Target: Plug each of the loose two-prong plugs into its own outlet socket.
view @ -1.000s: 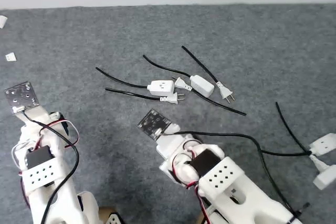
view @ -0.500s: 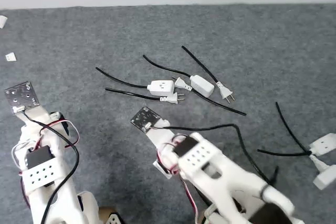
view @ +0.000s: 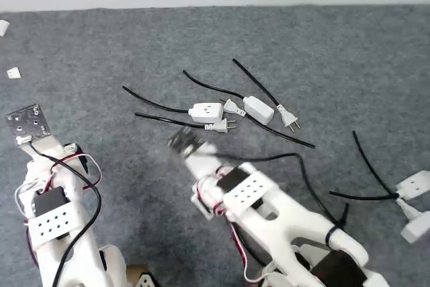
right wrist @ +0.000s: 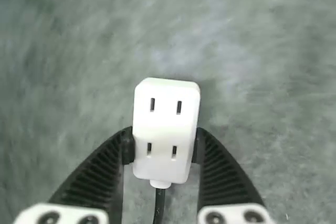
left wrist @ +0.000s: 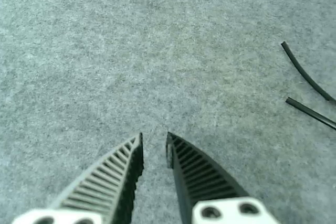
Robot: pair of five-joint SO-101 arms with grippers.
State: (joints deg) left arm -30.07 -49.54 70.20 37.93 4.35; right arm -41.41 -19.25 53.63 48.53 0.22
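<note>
My right gripper is shut on a white outlet socket block, its slots facing the camera and its black cord trailing back over the carpet. In the high view the right arm stands just short of the middle cluster: a white socket, a loose two-prong plug in front of it, a second plug, another white socket block and a third plug. My left gripper hangs over bare carpet with its fingers a little apart and nothing between them.
Grey carpet covers the table. At the right edge lie a white socket and a white plug body with a black cord. The left arm stands at the near left. Small white scraps lie far left.
The right arm has swung left and forward toward the middle cluster, carrying the socket block and dragging its cord. The left arm has kept still.
</note>
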